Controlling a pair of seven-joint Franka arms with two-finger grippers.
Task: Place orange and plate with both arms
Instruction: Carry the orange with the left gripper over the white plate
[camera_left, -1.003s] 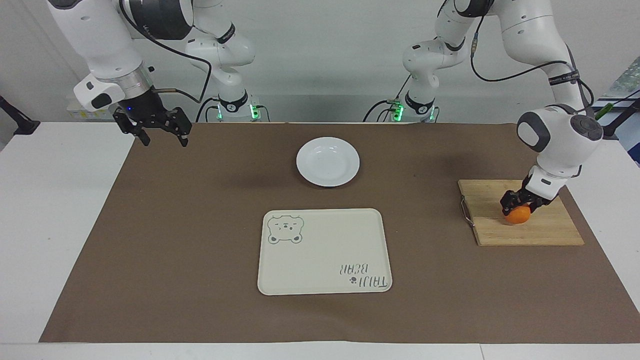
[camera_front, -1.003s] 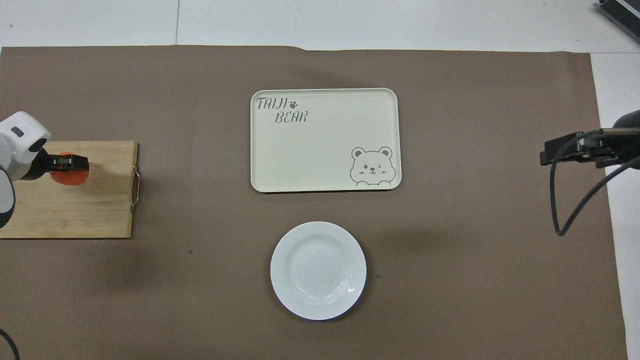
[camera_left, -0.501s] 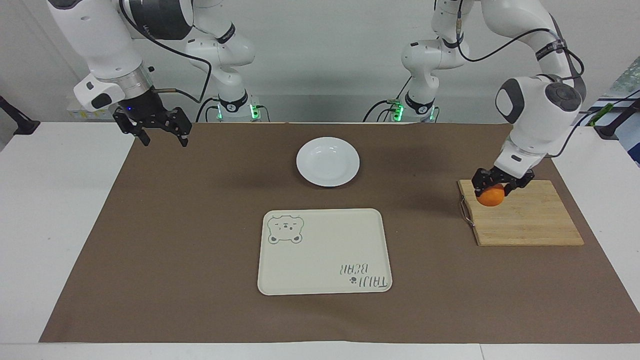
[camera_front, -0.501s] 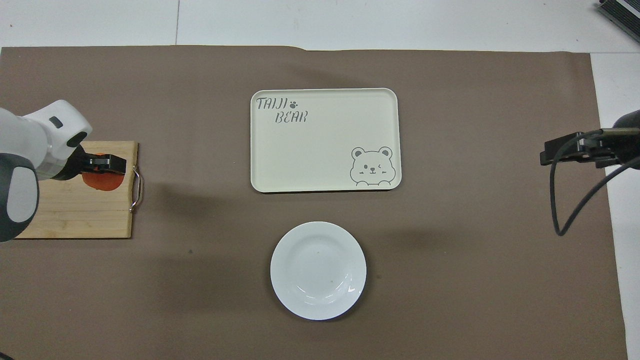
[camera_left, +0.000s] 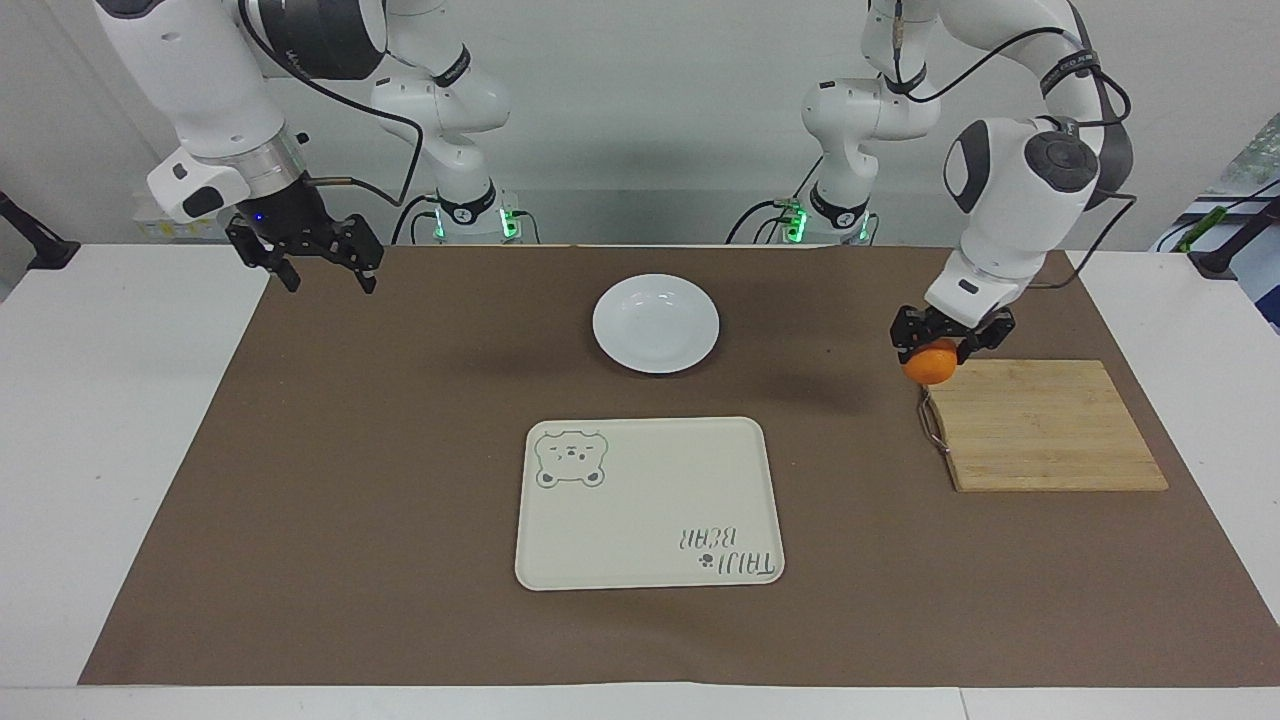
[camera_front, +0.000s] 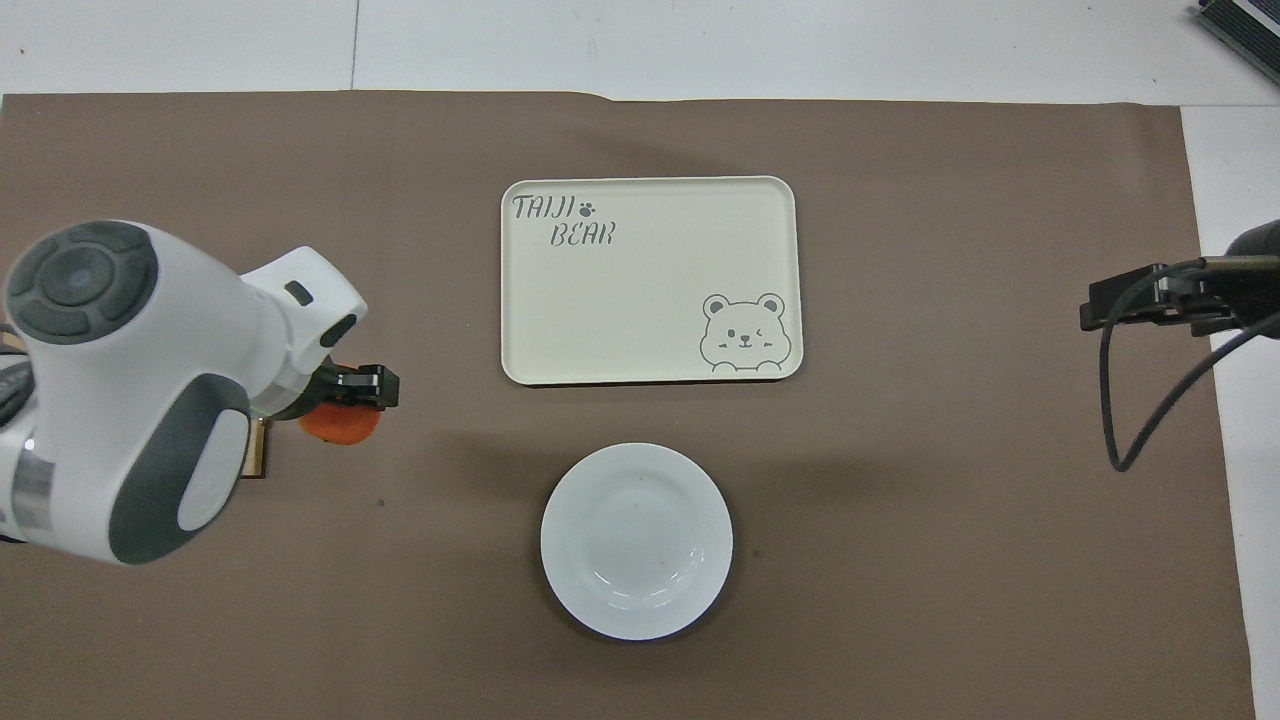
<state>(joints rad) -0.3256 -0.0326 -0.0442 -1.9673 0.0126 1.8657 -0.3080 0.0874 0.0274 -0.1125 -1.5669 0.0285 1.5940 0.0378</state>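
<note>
The orange (camera_left: 929, 364) is clamped in the left claw (camera_left: 944, 337) and carried in the air over the edge of the wooden board (camera_left: 1050, 425) — lifted clear so it can be taken toward the plate (camera_left: 655, 323), which lies nearer the robots than the tray (camera_left: 648, 503). The right claw (camera_left: 318, 262) waits, fingers apart, over the mat's side edge.

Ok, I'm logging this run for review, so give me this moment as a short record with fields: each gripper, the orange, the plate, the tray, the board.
left gripper: shut on the orange, raised over the cutting board's handle end
right gripper: open, waiting over the mat's side edge at the right arm's end
plate: bare, on the mat, nearer to the robots than the tray
tray: bare, mid-table
</note>
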